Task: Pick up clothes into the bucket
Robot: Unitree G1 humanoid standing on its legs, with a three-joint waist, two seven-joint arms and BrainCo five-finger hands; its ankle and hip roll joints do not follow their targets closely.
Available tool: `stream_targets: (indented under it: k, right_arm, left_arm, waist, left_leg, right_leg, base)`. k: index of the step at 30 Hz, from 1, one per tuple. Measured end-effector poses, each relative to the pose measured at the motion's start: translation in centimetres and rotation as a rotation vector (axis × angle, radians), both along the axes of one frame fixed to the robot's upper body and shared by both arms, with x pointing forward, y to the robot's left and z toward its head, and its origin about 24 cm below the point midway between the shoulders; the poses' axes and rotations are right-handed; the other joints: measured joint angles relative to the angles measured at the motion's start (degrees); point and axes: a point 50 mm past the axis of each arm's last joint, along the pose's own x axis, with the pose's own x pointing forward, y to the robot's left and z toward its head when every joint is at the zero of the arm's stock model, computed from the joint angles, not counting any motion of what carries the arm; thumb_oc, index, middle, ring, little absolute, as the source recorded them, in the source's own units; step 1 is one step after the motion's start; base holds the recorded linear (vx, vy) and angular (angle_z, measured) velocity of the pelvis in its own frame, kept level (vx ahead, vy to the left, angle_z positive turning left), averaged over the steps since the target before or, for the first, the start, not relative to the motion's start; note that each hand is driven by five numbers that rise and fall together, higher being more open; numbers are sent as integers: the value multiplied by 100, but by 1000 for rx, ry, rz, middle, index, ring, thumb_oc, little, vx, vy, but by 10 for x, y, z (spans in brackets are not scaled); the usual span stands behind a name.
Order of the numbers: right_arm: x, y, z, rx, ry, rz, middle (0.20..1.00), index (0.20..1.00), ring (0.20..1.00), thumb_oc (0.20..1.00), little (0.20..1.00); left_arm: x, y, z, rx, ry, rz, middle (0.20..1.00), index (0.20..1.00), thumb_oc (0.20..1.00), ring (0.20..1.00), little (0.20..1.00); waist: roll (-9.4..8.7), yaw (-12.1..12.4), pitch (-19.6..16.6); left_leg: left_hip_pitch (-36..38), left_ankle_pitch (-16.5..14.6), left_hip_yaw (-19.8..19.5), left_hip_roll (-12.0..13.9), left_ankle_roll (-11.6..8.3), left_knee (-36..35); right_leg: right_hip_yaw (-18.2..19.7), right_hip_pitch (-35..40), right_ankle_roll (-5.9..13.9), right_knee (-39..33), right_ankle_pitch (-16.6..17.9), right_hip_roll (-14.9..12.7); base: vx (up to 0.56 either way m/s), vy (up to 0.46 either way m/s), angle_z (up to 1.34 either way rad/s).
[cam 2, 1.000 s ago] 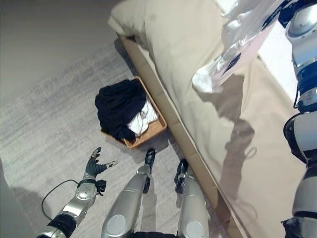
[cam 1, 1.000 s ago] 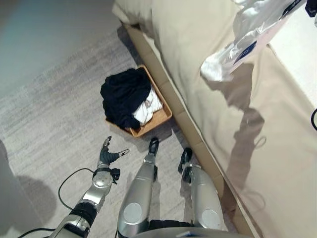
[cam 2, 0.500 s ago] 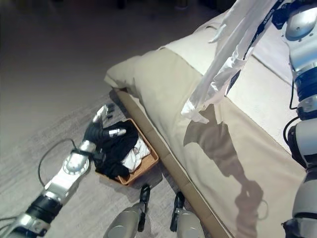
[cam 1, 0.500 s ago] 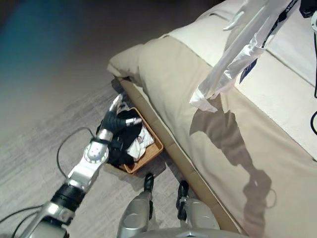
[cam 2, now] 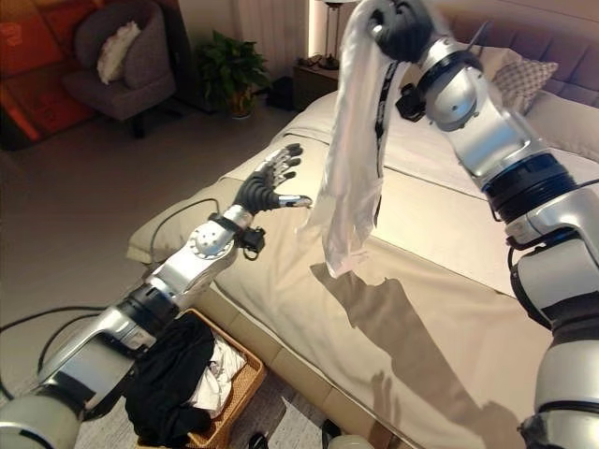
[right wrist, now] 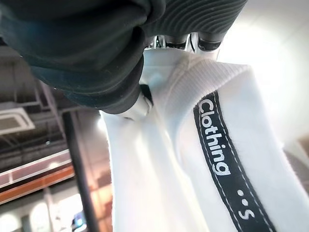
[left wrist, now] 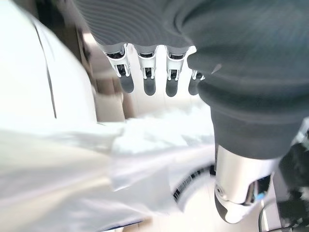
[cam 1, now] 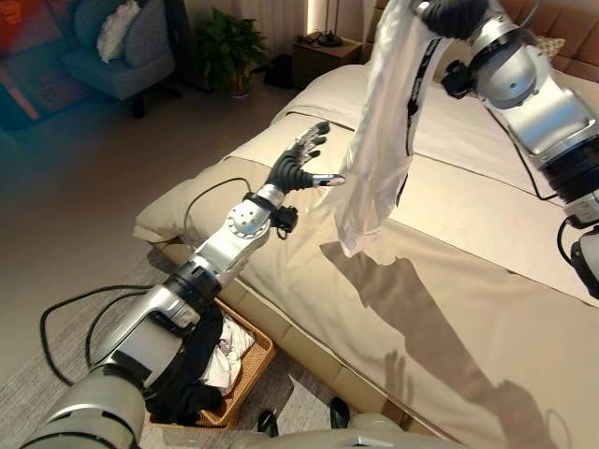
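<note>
The right hand [cam 2: 401,28] is raised high over the bed [cam 1: 487,243], its fingers curled tight around the top of a white garment [cam 1: 379,140], which hangs straight down from the grip in long soft folds. In the right wrist view the bunched cloth [right wrist: 203,159] shows a ribbed white edge and a black band with white lettering running along it; that band appears as a thin dark stripe down the hanging fabric in the eye views. The garment's lower end dangles free above the bedcover, casting a long shadow on it.

The left hand [cam 1: 298,166] reaches out over the bed's near-left part, fingers straight and spread, thumb pointing toward the garment. It holds nothing; the thumb tip is just beside the hanging cloth, and whether it touches cannot be told.

The bed is covered in smooth beige fabric, with paler pillows at the far end. On the floor at the near left, against the bed's side, sits a woven, tan bucket [cam 2: 239,393], a shallow rectangular basket. It holds a crumpled black garment [cam 2: 173,383] and a smaller white piece [cam 2: 217,372] beside it.
</note>
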Motion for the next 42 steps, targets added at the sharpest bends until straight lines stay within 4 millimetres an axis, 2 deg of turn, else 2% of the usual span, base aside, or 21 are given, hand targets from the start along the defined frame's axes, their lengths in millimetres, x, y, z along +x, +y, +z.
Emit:
stream_targets:
  k: [1,4,7,10,13,17,21,26,27,28,31,32,33,34,39,41,42]
  right_arm:
    - [1,11,-6,-15,20,34,200,200,200,200,200]
    - [-2,23,-15,-22,39,89,200,200,200,200,200]
    - [-14,41,-22,-25,49,194,200,200,200,200,200]
    - [-30,59,-19,-24,33,314,200,200,200,200,200]
    - [-38,66,-17,-11,36,380,200,200,200,200,200]
    - [-62,84,-25,4,68,551,200,200,200,200,200]
    - [-81,95,-41,23,130,683,200,200,200,200,200]
    - [-86,93,-45,81,158,730,200,200,200,200,200]
    - [-87,93,-43,86,156,733,200,200,200,200,200]
    - [-87,92,-41,104,157,736,200,200,200,200,200]
    - [-86,88,-35,133,139,733,200,200,200,200,200]
    - [-87,86,-32,144,122,736,633,633,633,633,633]
    - [-87,84,-30,152,113,734,900,900,900,900,900]
    - [-87,81,-25,168,92,730,1000,1000,1000,1000,1000]
    - [-84,62,-20,237,45,674,1000,1000,1000,1000,1000]
    - [-80,46,-31,287,56,619,1000,1000,1000,1000,1000]
    - [-77,30,-43,331,69,560,1000,1000,1000,1000,1000]
  left_arm:
    - [2,-2,-1,1,7,0,1000,1000,1000,1000,1000]
    - [5,-4,-2,1,20,11,1000,1000,1000,1000,1000]
    - [13,-2,-17,2,88,73,1000,1000,1000,1000,1000]
    - [15,-2,-27,17,125,102,1000,1000,1000,1000,1000]
    - [16,-4,-29,10,134,109,1000,1000,1000,1000,1000]
    - [17,-6,-34,21,150,130,1000,1000,1000,1000,1000]
    - [18,-8,-41,28,176,154,1000,1000,1000,1000,1000]
    - [20,-9,-43,10,199,180,1000,1000,1000,1000,1000]
    - [20,-9,-43,6,199,176,944,944,944,944,944]
    - [19,-11,-41,-5,199,160,200,200,200,200,200]
    - [16,-14,-32,-41,192,105,200,200,200,200,200]
    - [14,-15,-26,-64,183,71,200,200,200,200,200]
    - [12,-15,-24,-73,177,57,200,200,200,200,200]
    - [11,-16,-19,-102,176,30,200,200,200,200,200]
    - [4,-9,-10,-146,158,-6,200,200,200,200,200]
    - [-3,2,-7,-156,143,-19,200,200,200,200,200]
    - [-7,17,-4,-155,118,-7,200,200,200,200,200]
  waist:
    - [49,-55,-30]
    - [123,-67,-74]
    - [226,-49,-163]
    - [241,-69,-173]
    - [241,-93,-174]
    - [239,-173,-175]
    - [239,-178,-176]
    - [238,-177,-176]
    - [238,-181,-176]
    - [238,-178,-176]
    - [239,-175,-175]
    - [239,-175,-175]
    - [238,-175,-175]
    - [239,-161,-175]
    - [238,-47,-175]
    - [234,0,-175]
    - [232,7,-177]
  left_leg:
    - [18,-6,48,37,-8,-11]
    - [24,-20,136,97,-29,-9]
    - [22,-38,187,144,-54,-13]
    - [34,-37,280,173,-54,-13]
    - [38,-37,285,177,-54,-12]
    - [41,-37,283,168,-54,-13]
    - [41,-38,281,160,-54,-14]
    - [40,-38,279,162,-54,-15]
    - [40,-38,280,162,-54,-16]
    - [40,-38,282,163,-54,-16]
    - [40,-38,282,165,-54,-16]
    - [40,-38,282,168,-54,-16]
    - [40,-38,282,169,-54,-17]
    - [41,-38,277,170,-54,-17]
    - [63,-38,246,173,-54,-17]
    - [105,-41,176,173,-56,-18]
    - [115,-56,112,172,-76,-18]
  right_leg:
    - [50,-10,-1,-1,0,39]
    - [139,-52,-12,-1,8,101]
    - [217,-84,0,0,-3,148]
    - [277,-100,-38,0,27,180]
    - [283,-98,-40,0,29,184]
    - [280,-89,-40,0,30,176]
    - [279,-88,-39,0,30,167]
    - [277,-89,-38,0,29,167]
    - [277,-91,-38,-1,28,167]
    - [278,-91,-38,0,28,168]
    - [278,-92,-38,-1,28,169]
    - [278,-90,-38,-1,28,171]
    - [277,-89,-38,-1,28,172]
    - [273,-85,-38,-1,28,173]
    - [242,-43,-39,-1,27,172]
    - [172,22,-57,-2,-6,166]
    - [101,56,-80,-3,-36,162]
  base:
    - [-5,-4,-16]
    - [-3,-3,-19]
    - [15,-1,-10]
    - [7,-1,-14]
    - [6,-2,-2]
    - [0,0,0]
    - [0,0,0]
    - [0,0,0]
    - [0,0,0]
    - [0,0,0]
    - [0,0,0]
    - [0,0,0]
    - [0,0,0]
    - [0,0,0]
    - [8,-3,2]
    - [17,-9,19]
    - [14,-6,22]
